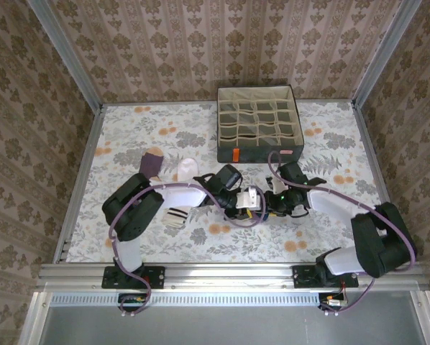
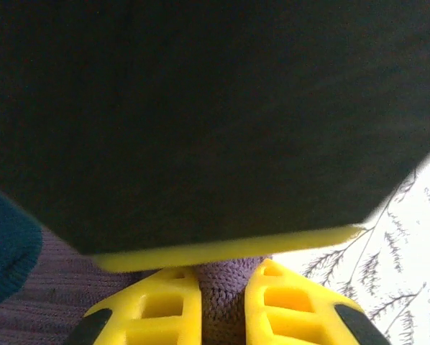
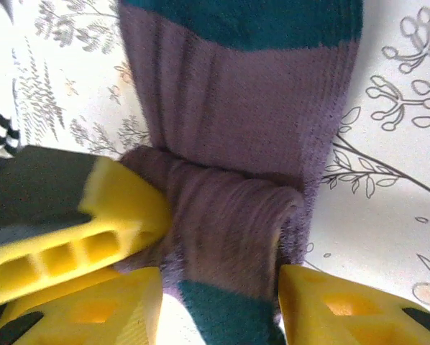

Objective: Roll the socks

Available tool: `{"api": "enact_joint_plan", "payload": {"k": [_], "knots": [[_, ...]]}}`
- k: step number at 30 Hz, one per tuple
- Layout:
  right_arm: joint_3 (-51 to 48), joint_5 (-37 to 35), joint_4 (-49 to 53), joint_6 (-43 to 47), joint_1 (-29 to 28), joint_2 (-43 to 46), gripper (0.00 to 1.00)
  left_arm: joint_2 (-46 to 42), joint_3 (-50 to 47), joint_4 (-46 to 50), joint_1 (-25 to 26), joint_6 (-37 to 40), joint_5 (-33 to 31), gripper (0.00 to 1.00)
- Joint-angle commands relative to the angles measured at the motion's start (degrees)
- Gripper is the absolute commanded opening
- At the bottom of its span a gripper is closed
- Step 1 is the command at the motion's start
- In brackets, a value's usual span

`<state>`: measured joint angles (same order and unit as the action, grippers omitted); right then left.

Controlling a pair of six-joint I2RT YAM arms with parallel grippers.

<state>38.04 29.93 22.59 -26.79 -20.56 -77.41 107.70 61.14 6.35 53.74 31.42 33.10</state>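
A purple sock (image 3: 233,136) with teal bands lies on the flowered table, its near end turned over into a thick roll (image 3: 229,230). My right gripper (image 3: 218,309) stands open, a yellow finger on each side of that roll. The left gripper's yellow finger (image 3: 71,237) presses into the roll from the left. In the left wrist view my left gripper (image 2: 222,305) is shut on a fold of the purple sock (image 2: 222,287). From above, the left gripper (image 1: 245,205) and right gripper (image 1: 271,207) meet at mid-table and cover this sock. A white sock (image 1: 186,170) and a purple sock with a tan heel (image 1: 154,162) lie further left.
A grey fabric box (image 1: 262,152) with beige grid cells stands at the back, right of centre. A striped cuff (image 1: 176,215) shows beside the left arm. Metal rails edge the table, with patterned walls behind. In the left wrist view the other gripper's dark body (image 2: 200,122) hangs close above.
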Motion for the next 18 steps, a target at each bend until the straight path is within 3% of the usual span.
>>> {"api": "enact_joint_plan", "payload": {"k": [1, 10, 18], "knots": [[-1.2, -2.6, 1.11, 0.07, -0.36, 2.95, 0.47, 5.88, 2.19, 15.44, -0.39, -6.97, 9.16, 0.0], [-2.61, -3.17, -0.35, -0.52, -0.36, 1.63, 0.48, 11.1, 7.63, 18.96, -3.81, -17.63, 13.35, 0.0], [-5.07, 0.42, -6.27, -4.19, -0.8, -0.92, 0.48, 11.53, 5.4, 12.61, -4.94, -24.56, 11.33, 0.0]]}}
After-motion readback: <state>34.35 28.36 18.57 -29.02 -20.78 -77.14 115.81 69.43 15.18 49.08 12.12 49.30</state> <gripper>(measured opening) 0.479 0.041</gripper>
